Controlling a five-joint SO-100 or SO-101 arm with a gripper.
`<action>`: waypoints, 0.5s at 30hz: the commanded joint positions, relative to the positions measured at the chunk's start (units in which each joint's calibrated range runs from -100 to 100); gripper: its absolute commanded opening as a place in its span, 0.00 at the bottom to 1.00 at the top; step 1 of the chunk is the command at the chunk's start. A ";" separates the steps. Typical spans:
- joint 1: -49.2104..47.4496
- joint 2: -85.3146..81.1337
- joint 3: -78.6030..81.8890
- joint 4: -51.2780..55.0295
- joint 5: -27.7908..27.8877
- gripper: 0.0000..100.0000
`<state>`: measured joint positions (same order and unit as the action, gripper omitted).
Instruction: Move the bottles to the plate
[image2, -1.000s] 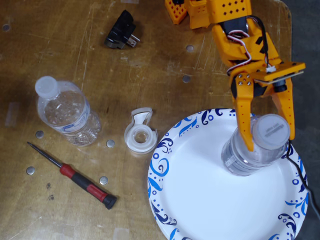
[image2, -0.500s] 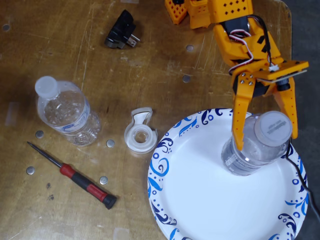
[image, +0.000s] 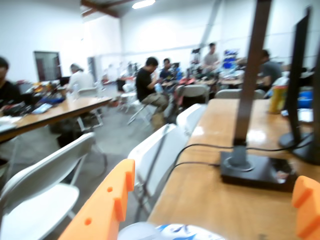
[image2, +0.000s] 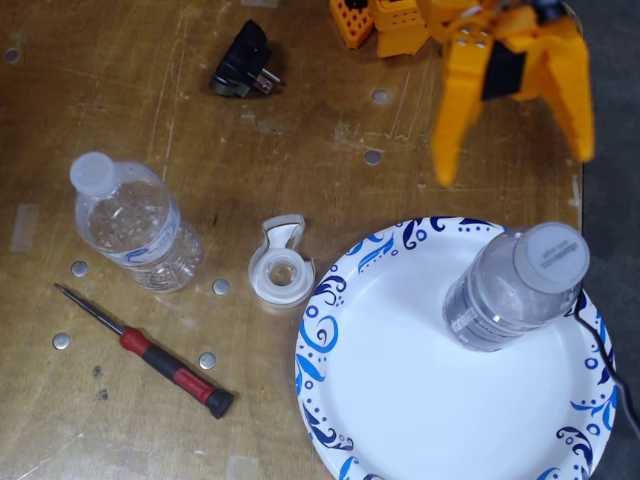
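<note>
Your worn brown wooden tabletop (image2: 300, 130), scratched, dotted with small metal discs. Orange two-finger end effector (image2: 512, 170) spread wide, gripping nothing, above tabletop beyond plate. Clear plastic bottle with white cap (image2: 515, 290) stands on large white paper plate with blue swirl rim (image2: 400, 400). Second clear ribbed bottle with blue-white label (image2: 130, 225) stands off plate, at fixed view's left. White tape dispenser (image2: 280, 265) between. Wrist view: large hall, long tables, white folding chairs (image: 45, 190), seated people.
</note>
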<state>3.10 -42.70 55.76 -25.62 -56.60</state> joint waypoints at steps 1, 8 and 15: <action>14.10 -7.21 4.60 0.20 0.21 0.33; 36.09 -13.29 16.05 0.03 0.21 0.33; 43.10 -11.77 16.05 -0.32 3.92 0.33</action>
<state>45.03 -54.61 72.48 -25.53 -55.09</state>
